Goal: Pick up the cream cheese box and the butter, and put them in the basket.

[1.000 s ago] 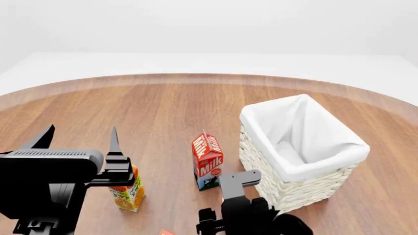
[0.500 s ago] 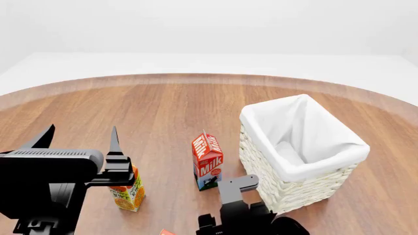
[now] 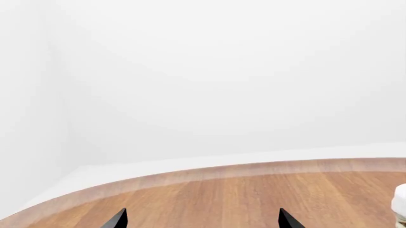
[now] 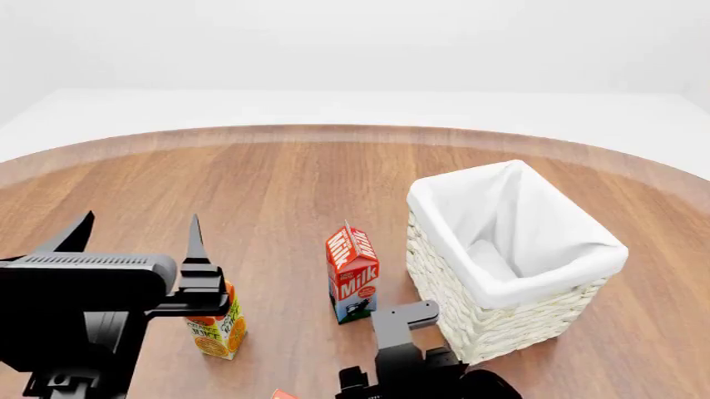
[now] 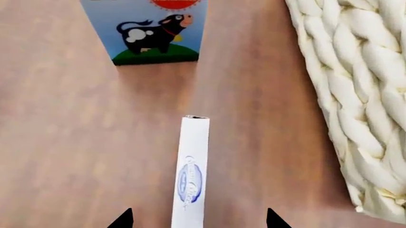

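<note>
- A bare simulated test room, not a lived-in home or shop
- Plain white walls and a pale floor surround a round wooden table [image 4: 278, 191], with no furniture or fittings around it
- Groceries stand on it: a milk carton [image 4: 352, 274], an orange juice carton [image 4: 219, 328] and a white wicker basket [image 4: 505, 320]

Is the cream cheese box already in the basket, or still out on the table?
Still out. The cream cheese box lies on the wooden table, beside the basket, between the right end effector fingertips.
</note>
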You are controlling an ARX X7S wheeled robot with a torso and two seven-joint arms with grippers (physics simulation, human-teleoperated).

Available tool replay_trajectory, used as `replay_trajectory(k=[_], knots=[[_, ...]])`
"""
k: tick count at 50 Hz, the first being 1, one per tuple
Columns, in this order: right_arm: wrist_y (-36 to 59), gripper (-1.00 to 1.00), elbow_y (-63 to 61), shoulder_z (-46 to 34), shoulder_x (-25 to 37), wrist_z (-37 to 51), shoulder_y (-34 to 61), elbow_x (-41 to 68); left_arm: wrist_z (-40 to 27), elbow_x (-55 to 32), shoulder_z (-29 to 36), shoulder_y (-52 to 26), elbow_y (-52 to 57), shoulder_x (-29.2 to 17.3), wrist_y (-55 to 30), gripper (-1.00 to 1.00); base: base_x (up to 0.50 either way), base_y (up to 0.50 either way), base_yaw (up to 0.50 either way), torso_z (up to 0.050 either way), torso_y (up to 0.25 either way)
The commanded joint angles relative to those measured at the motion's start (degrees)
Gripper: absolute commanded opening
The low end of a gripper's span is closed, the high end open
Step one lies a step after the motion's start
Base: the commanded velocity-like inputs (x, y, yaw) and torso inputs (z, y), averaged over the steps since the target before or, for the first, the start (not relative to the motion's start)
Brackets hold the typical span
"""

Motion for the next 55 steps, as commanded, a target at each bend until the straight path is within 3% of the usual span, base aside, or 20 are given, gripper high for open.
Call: replay_trajectory(k=[1,28,29,47,55], knots=[[0.2,1.00,0.1,-0.4,0.1,-0.1,0.0,0.3,-0.2,-0.1,0.5,-0.2,-0.3,-0.2,0.4,1.00,0.00,0.00,0.00,0.000,0.000],[-0.4,1.00,-0.5,-1.8,0.0,-1.2,-0.4,-0.2,-1.1,-1.0,0.8,-0.4,-0.2,-1.0,1.0,1.00,0.00,0.00,0.00,0.000,0.000],[-0.3,-1.00,-0.6,-1.8,0.0,-1.1,-0.4,0.0,-1.1,-1.0,0.9,-0.4,-0.2,-1.1,1.0,1.00,0.00,0.00,0.00,0.000,0.000],[0.2,-1.00,-2.3,-0.7,0.7,-0.5,0.0,1.8,-1.8,-1.9,0.9,-0.6,0.0,-1.6,1.3,1.00,0.00,0.00,0.00,0.000,0.000],[2.4,-1.00,-11.9,2.6,3.2,4.9,0.6,6.7,-1.7,-1.7,1.2,-0.6,-0.2,-1.8,1.8,1.00,0.00,0.00,0.00,0.000,0.000]])
